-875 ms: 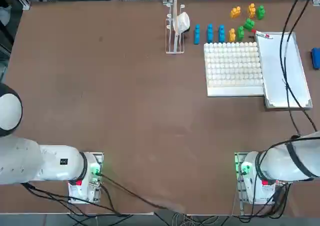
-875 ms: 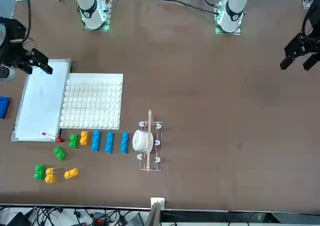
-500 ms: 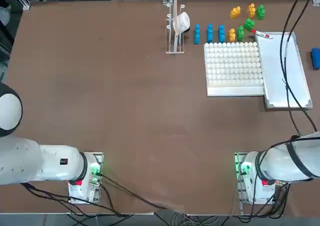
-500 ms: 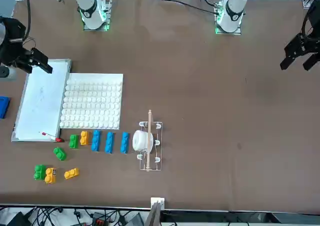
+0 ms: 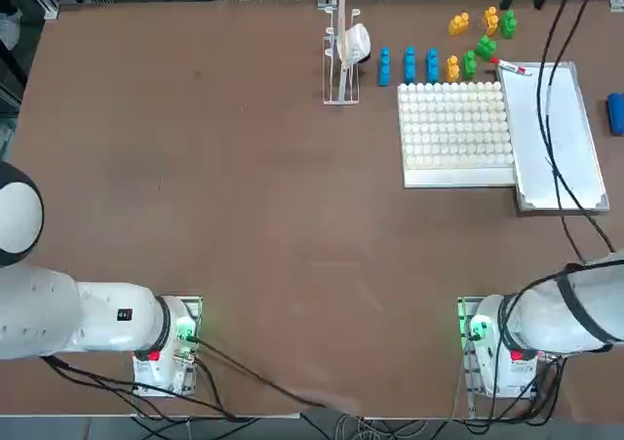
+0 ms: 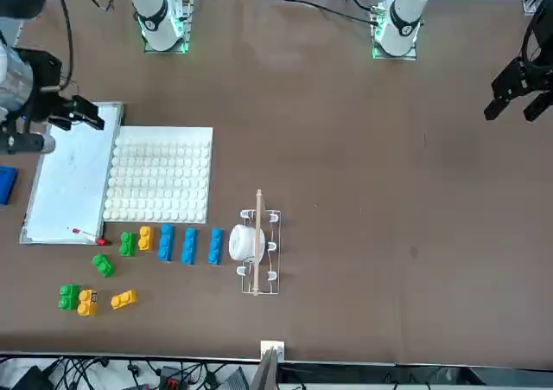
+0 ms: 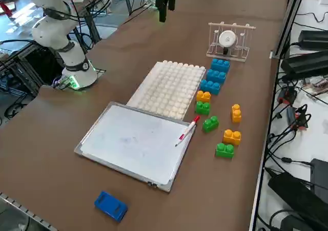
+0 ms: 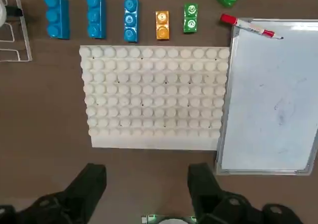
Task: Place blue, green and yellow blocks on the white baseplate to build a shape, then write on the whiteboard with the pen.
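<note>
The white baseplate [image 5: 456,133] lies bare on the brown table, with the whiteboard [image 5: 553,133] along its right side. The pen [image 5: 513,67] rests across the whiteboard's far corner. Three blue blocks [image 5: 409,64], a yellow block [image 5: 452,67] and a green block [image 5: 469,64] stand in a row behind the baseplate. More green and yellow blocks [image 5: 490,22] sit farther back. My right gripper [image 8: 147,184] hangs open and empty high over the baseplate's near edge. The same gripper [image 6: 60,122] also shows at the whiteboard's near end in the front view.
A wire rack holding a white object [image 5: 341,50] stands left of the blue blocks. A chunky blue oblong [image 5: 615,113] lies right of the whiteboard near the table edge. Black cables [image 5: 551,118] from my right arm cross above the whiteboard.
My right gripper has come down a little, still open. Nothing on the table has moved.
</note>
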Robot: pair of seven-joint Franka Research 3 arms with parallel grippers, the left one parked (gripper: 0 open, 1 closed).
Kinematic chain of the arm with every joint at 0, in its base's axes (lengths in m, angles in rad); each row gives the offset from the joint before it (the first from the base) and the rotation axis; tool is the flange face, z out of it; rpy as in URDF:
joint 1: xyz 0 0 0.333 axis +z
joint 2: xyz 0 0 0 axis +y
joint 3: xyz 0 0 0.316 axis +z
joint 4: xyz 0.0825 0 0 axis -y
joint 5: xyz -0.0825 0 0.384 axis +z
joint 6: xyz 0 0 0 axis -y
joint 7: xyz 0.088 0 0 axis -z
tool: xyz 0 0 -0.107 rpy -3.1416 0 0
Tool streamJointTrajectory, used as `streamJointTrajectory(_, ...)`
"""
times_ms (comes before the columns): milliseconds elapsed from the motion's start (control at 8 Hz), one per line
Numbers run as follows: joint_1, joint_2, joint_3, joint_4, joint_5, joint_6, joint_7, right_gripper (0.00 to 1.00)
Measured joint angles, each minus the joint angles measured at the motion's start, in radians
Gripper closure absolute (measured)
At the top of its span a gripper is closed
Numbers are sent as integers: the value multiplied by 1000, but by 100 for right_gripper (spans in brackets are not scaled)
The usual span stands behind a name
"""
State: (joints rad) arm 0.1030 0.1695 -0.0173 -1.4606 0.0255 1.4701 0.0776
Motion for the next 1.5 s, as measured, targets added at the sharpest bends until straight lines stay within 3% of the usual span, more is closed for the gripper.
streamJointTrajectory(250, 36, 35, 2, -36, 0, 127, 24, 0)
streamJointTrajectory(750, 101, 194, 3, -57, 0, 413, 158, 0)
streamJointTrajectory(1500, 106, 451, 1, -82, 0, 862, 163, 0)
